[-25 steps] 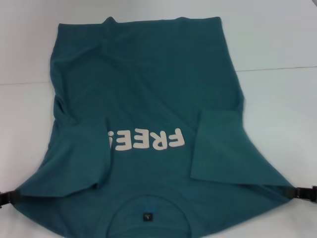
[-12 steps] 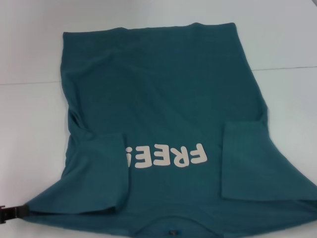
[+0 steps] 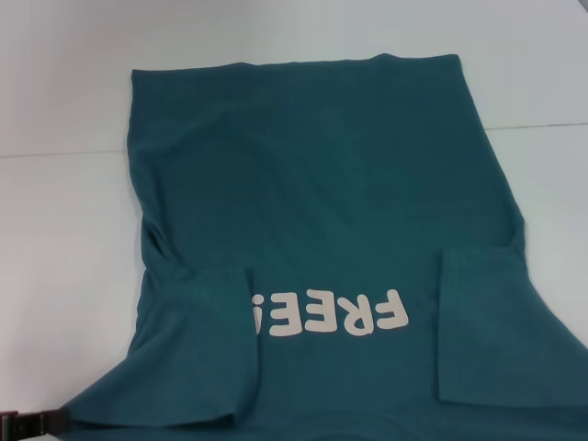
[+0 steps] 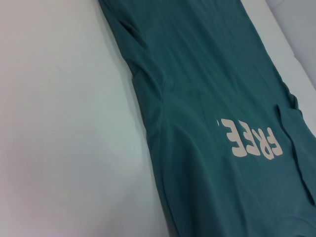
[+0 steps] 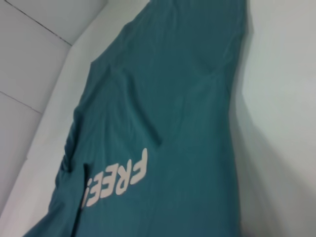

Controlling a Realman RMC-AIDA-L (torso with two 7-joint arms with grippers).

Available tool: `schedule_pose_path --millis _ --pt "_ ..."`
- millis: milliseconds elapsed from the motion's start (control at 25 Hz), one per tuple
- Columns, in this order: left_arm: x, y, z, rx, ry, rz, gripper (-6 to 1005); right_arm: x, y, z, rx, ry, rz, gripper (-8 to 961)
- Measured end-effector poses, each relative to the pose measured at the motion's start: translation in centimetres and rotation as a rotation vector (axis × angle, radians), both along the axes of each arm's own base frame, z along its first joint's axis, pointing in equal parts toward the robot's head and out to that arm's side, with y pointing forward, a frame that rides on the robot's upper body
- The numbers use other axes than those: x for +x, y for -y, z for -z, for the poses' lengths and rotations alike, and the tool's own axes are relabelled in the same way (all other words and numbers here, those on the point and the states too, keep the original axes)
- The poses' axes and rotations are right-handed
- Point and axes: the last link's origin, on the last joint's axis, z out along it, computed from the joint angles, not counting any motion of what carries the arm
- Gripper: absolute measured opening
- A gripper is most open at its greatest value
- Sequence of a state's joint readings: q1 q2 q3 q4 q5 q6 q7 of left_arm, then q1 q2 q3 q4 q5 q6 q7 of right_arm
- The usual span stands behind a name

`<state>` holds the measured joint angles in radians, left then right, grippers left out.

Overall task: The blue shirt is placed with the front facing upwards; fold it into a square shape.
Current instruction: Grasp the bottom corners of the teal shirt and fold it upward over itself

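The blue shirt lies front up on the white table, its long axis running away from the robot, hem far, collar end nearest, both sleeves folded inward. The left gripper sits at its near left corner; it pinches the cloth.

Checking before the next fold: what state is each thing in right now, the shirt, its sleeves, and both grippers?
blue shirt: spread front up on the white table, lettering showing, collar end out of frame.
left sleeve: folded in over the body.
right sleeve: folded in over the body.
left gripper: at the shirt's near left corner, pinching the cloth.
right gripper: not in view.
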<state>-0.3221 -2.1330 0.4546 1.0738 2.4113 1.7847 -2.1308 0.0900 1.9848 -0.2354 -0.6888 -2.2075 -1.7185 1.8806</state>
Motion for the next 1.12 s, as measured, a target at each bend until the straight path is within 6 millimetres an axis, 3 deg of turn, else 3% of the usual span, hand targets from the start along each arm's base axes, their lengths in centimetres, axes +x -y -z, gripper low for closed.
schedule_pose_path --millis 240,480,720,1120 --pt "0.2 0.0 0.4 -0.006 0.012 0.017 -2 0.0 0.2 -0.3 0.029 0.000 -0.006 0" --pt "0.9 -1.2 0.9 -0.007 0.030 0.046 -1 -0.4 -1.3 -0.6 0.047 0.005 -0.033 0" --pt "2.7 -4.4 1.6 0.021 0.057 0.098 -2 -1.2 -4.9 -1.5 0.066 0.037 -0.086 0" --pt "7.6 -12.8 3.6 0.109 0.049 0.170 -2 -4.5 -14.2 -2.6 0.109 0.139 -0.184 0"
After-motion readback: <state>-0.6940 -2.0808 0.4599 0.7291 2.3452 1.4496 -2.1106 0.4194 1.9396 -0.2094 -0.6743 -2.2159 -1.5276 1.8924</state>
